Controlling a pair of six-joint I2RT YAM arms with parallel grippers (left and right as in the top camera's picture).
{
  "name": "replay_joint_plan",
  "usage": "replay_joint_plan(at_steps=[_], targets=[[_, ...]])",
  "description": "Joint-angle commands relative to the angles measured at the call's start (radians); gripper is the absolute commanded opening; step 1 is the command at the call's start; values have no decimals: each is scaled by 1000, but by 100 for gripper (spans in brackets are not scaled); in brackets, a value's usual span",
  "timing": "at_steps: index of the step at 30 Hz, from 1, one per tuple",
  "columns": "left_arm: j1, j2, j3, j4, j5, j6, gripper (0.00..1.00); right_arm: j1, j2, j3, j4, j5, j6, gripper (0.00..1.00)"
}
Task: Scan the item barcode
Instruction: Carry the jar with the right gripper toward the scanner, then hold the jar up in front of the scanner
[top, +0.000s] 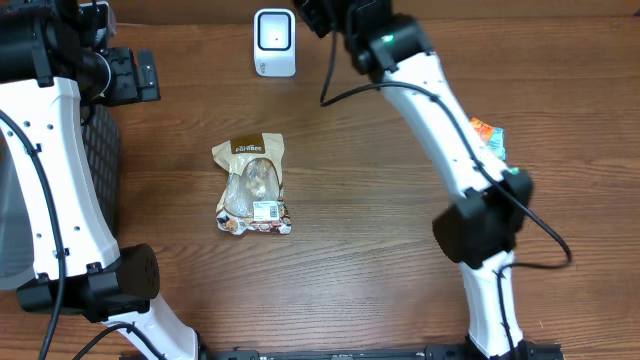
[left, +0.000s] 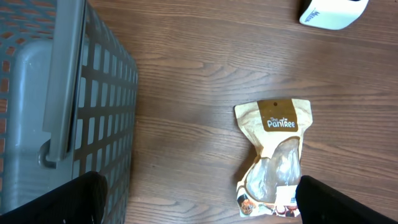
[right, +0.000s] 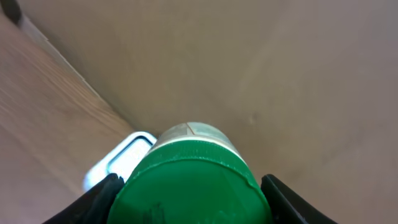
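Right pincer (right: 194, 199): part-way closed on a green container (right: 193, 180), one finger against each side (a grip, as far as the wrist view shows).
Container axis: runs straight out between the fingers, the green end nearest the camera and a paler end beyond it; no barcode shows on the faces in view.
Scanner (top: 274, 42): a white box at the far edge of the surface (top: 380, 260), just beside the right pincer in the overhead view; in the right wrist view it sits low and to the left of the container, near but not touching.
Turning point: my judgement is that the container's label side must be turned down and left toward the scanner's face.
Nearer arm: the right one, clearly.
Left pincer (left: 199, 205): fingers spread wide, holding nothing, hanging over the surface between a grey basket (left: 62, 93) and a tan pouch (left: 273, 155).
Pouch: flat mid-surface, well apart from the scanner, long axis running toward it.
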Motion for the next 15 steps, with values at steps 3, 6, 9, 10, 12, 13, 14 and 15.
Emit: replay_joint_plan(at_steps=[3, 6, 9, 10, 12, 13, 14, 15], targets=[[2, 3, -1, 2, -7, 18, 100, 29, 137, 13, 138, 30, -472, 50], [2, 3, -1, 2, -7, 18, 99, 40, 192, 13, 225, 38, -629, 46], [2, 3, -1, 2, -7, 18, 100, 42, 231, 13, 330, 38, -666, 45], [2, 3, -1, 1, -7, 18, 99, 42, 238, 13, 359, 38, -666, 45], [2, 3, 0, 2, -7, 18, 100, 42, 252, 13, 406, 37, -670, 44], [2, 3, -1, 1, -7, 18, 100, 42, 261, 13, 416, 32, -682, 44], [2, 3, -1, 2, -7, 18, 100, 42, 264, 13, 426, 32, -689, 44], [2, 3, -1, 2, -7, 18, 100, 42, 270, 13, 435, 30, -693, 44]])
